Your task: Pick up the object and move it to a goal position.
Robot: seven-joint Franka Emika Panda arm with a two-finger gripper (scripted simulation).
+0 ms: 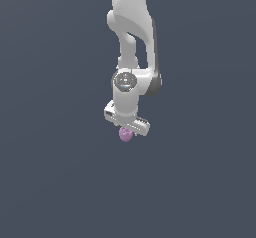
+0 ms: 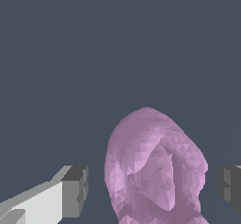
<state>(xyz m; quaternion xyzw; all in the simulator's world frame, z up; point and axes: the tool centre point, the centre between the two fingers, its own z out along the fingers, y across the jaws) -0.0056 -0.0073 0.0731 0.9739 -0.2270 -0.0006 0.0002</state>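
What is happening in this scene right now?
A white simulated robot arm has its claw lowered over a small pinkish-purple lumpy blob. In the wrist view the blob sits between the two fingertips, with a gap showing on each side, so the claw is open and nothing is gripped yet.

A matt, faceted, bumpy surface is shown on the pinkish-purple blob [image 2: 153,169]; smooth, faintly glossy white plastic is seen on the end effector [image 1: 126,128].
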